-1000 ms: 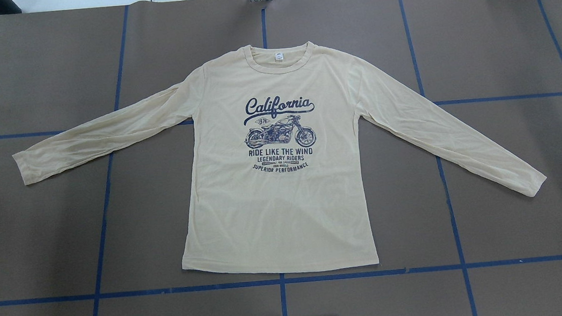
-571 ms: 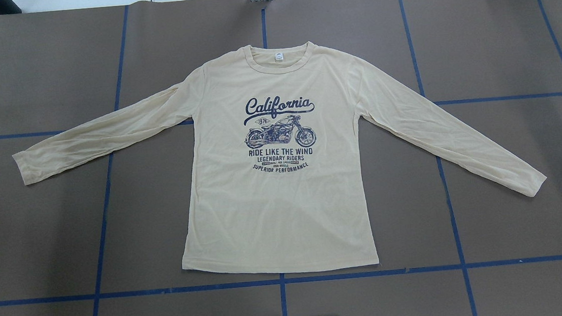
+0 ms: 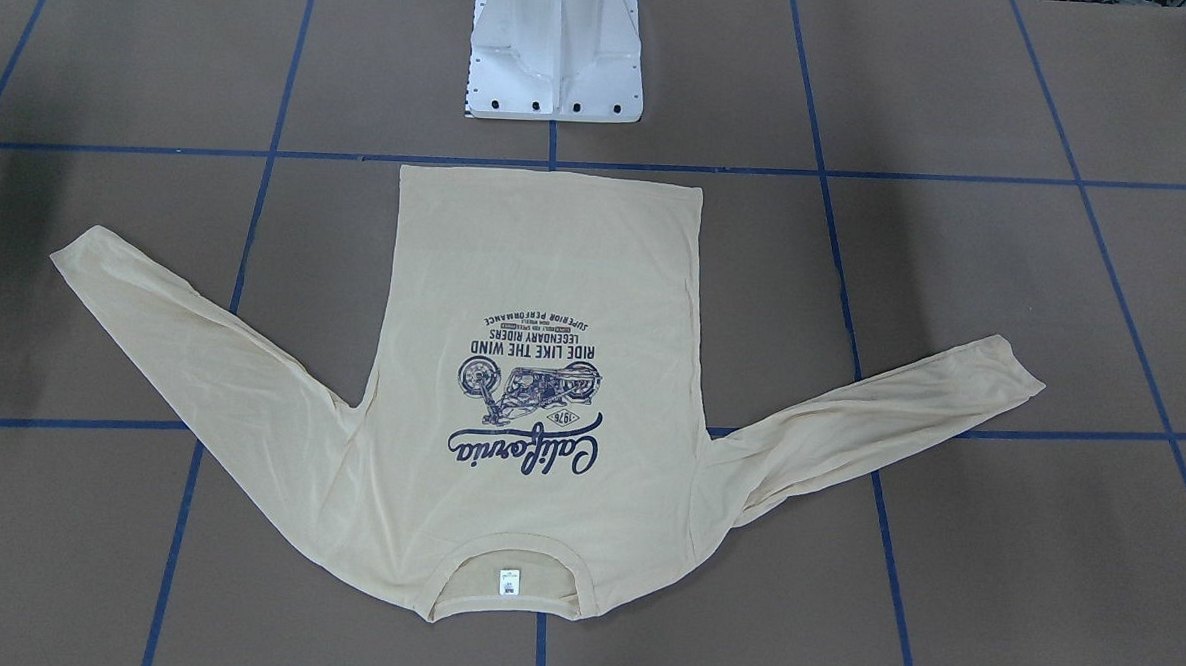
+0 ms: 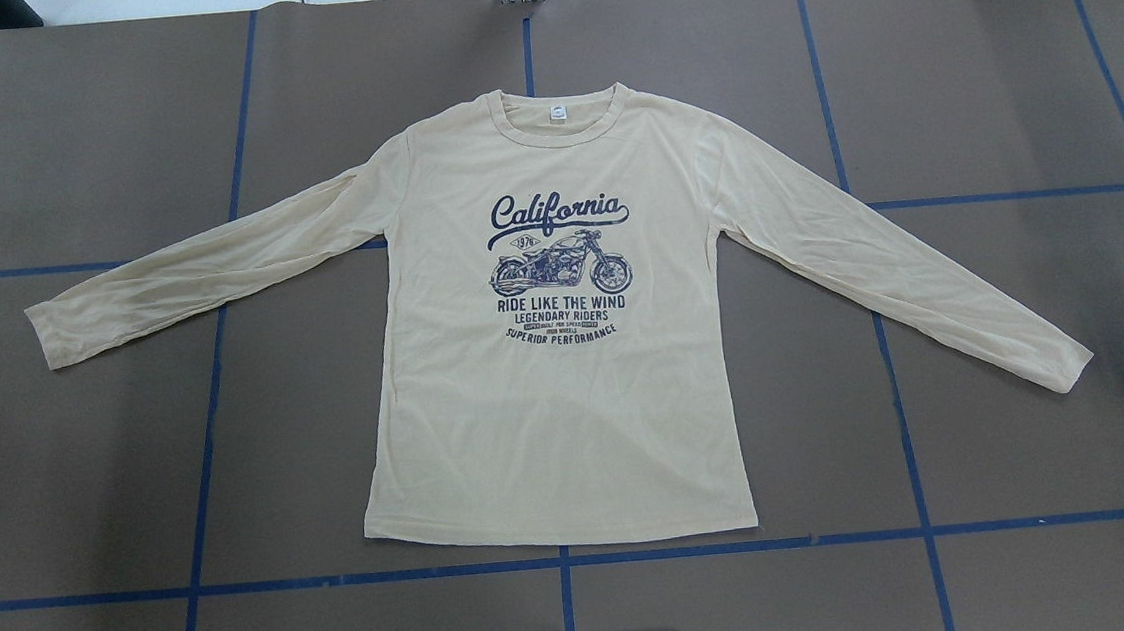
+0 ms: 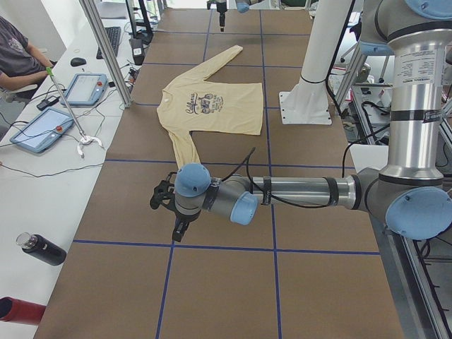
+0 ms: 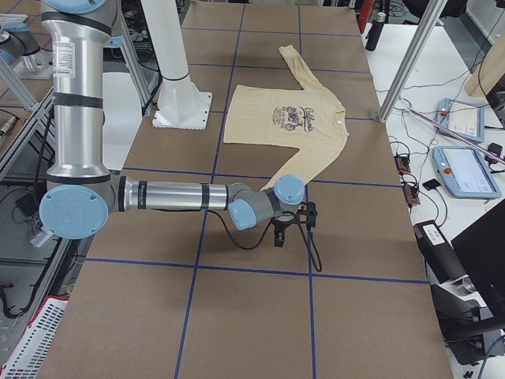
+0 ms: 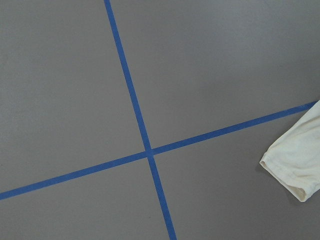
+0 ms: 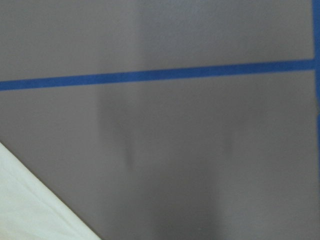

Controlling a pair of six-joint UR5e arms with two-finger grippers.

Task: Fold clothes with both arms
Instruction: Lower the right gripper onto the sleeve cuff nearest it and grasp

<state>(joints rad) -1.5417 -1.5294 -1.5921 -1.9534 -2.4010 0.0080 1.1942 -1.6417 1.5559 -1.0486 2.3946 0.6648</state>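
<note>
Item 1. Brown paper-covered table [image 4: 1004,70] with a blue tape grid.

Item 2. Pale yellow-beige thin long-sleeved T-shirt [image 4: 551,427], at the table's centre. It lies flat, print up, collar at 12 o'clock, hem at 6 and sleeves spread toward 9 and 4.

Item 3. Silver-grey jointed left arm [image 5: 296,192] and right arm [image 6: 173,196], the left held high and the right reaching low, each beyond a cuff.

Item 4. Black two-finger left hand [image 5: 178,229], out at 9 o'clock, and right hand [image 6: 282,233], out at 3. Neither touches cloth, and both are spread.

Item 5. Small white neck label [image 4: 557,112].

Progress: apparently no fold is made yet, so every fold remains.
</note>
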